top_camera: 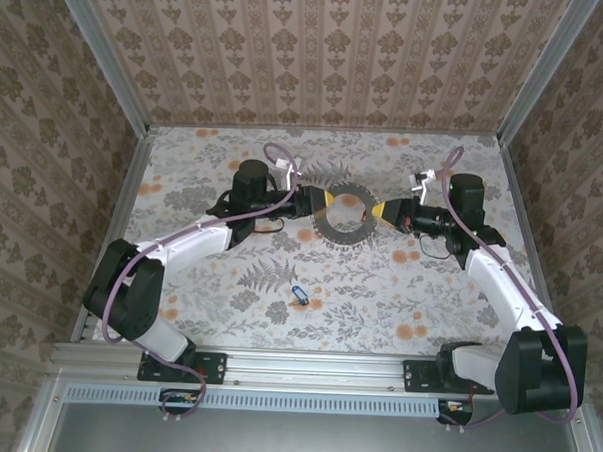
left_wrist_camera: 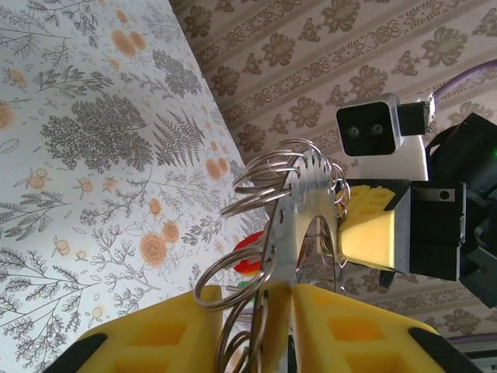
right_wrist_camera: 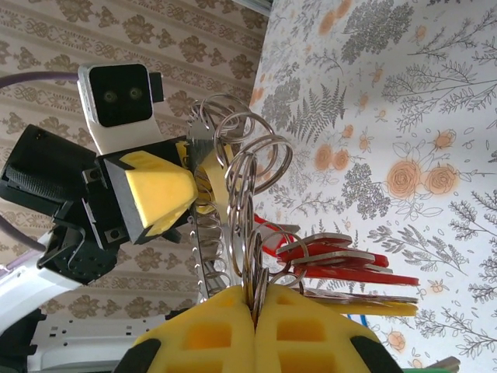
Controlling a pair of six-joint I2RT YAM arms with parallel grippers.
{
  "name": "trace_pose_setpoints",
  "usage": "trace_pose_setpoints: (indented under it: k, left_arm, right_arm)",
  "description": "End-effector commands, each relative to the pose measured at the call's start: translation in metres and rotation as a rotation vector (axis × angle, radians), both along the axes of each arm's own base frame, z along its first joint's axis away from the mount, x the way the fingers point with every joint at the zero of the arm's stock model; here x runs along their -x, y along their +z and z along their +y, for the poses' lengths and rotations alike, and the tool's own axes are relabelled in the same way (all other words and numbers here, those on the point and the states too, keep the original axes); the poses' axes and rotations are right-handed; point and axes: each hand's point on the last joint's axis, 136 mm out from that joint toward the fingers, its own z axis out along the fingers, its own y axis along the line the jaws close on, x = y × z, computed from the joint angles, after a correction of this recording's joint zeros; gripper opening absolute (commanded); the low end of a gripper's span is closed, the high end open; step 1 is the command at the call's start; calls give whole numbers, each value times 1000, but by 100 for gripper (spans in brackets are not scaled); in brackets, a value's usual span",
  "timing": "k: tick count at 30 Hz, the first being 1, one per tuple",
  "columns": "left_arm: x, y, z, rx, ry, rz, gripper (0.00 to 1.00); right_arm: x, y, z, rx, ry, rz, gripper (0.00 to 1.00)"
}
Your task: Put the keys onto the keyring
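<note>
My left fingers [left_wrist_camera: 357, 334] and right fingers [right_wrist_camera: 311, 336] each clamp an edge of the keyring [top_camera: 343, 237]. Its thin rings could slip from either pinch, and the bunch would swing down.

We log the keyring [top_camera: 344, 216] at the middle of the bench [top_camera: 409, 291], between the left fingers [top_camera: 321, 200] and the right fingers [top_camera: 380, 211]. One loose key [top_camera: 299, 294] lies nearer the bases, well apart.

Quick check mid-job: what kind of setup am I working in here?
Probably a purpose-built robot test booth, not a home: patterned wall panels in aluminium framing, a floral-print table, and an arm-mounting rail at its near edge.
</note>
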Motion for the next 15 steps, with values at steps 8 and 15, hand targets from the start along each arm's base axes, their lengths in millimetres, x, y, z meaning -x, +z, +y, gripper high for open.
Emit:
trace_pose_setpoints:
  k: [8,15]
  left_arm:
    - [7,49,2,44,-94,-100,1]
    - [15,70,20,-62,-142,-178,0]
  right_arm:
    - [7,3,-11,152,-21,-104,16]
    - [4,-1,-52,381,-246,-224,35]
